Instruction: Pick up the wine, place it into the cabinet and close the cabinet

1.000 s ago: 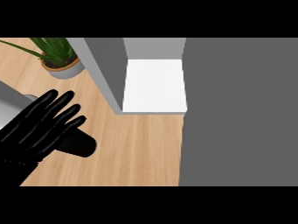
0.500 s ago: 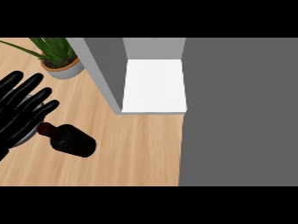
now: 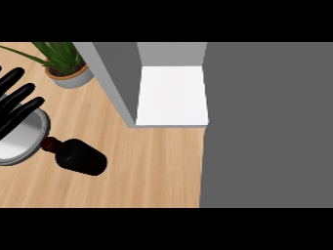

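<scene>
Fingers (image 3: 10,105) of the one visible hand, the left (image 3: 2,117), are straight and spread, holding nothing, at nine o'clock over a round silver plate (image 3: 26,139). One dark glass wine bottle (image 3: 79,156) lies on the wooden counter (image 3: 155,166), ungrasped, at eight o'clock. One open white cabinet shelf (image 3: 173,95) waits at twelve; one potted plant (image 3: 66,66) at eleven.

Bare worktop (image 3: 155,166) runs from the wine bottle (image 3: 80,156) to the cabinet (image 3: 173,95) opening — white shelf unobstructed. Grey cabinet wall (image 3: 114,78) blocks upper centre; potted plant (image 3: 66,66) and plate (image 3: 21,136) crowd the upper left.
</scene>
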Controlling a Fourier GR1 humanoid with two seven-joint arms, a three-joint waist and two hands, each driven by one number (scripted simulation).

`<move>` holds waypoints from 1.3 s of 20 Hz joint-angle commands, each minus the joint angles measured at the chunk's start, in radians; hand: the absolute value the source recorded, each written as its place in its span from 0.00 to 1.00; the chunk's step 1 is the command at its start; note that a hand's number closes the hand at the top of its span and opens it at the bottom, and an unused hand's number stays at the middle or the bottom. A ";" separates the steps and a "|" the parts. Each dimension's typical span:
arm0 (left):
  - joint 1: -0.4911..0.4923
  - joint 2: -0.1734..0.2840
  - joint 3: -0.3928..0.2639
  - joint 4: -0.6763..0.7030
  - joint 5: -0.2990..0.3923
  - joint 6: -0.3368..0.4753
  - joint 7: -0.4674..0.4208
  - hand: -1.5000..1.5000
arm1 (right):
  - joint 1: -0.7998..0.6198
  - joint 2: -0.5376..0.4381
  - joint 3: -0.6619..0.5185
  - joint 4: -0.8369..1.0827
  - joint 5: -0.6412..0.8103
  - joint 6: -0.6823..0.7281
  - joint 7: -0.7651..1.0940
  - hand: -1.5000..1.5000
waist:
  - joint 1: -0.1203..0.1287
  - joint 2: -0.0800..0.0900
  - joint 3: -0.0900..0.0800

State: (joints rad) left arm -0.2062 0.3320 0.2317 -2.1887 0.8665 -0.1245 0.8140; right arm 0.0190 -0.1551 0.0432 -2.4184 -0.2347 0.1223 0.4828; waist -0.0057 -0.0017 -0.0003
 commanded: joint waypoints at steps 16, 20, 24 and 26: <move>0.023 0.002 0.015 0.342 -0.039 -0.247 -0.092 0.00 | 0.029 -0.025 -0.116 -0.164 -0.163 0.022 0.099 0.00 | -0.007 0.000 0.001; 0.059 -0.047 -0.022 0.459 -0.166 -0.347 -0.208 0.00 | -0.087 -0.011 -0.043 -0.158 -0.080 -0.051 0.198 0.00 | -0.002 0.001 -0.001; 0.026 -0.062 -0.026 0.527 -0.208 -0.367 -0.253 0.00 | -0.031 -0.023 -0.097 -0.137 -0.130 0.014 0.136 0.00 | -0.005 0.001 0.000; 0.062 -0.064 -0.001 0.548 -0.260 -0.408 -0.326 0.00 | -0.027 -0.003 -0.046 -0.175 -0.077 0.000 0.141 0.00 | -0.005 0.000 0.000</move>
State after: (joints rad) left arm -0.1520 0.2853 0.2219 -1.7015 0.6837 -0.4862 0.5776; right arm -0.0375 -0.1628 -0.0045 -2.4215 -0.2410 0.1400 0.5524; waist -0.0101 -0.0011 -0.0003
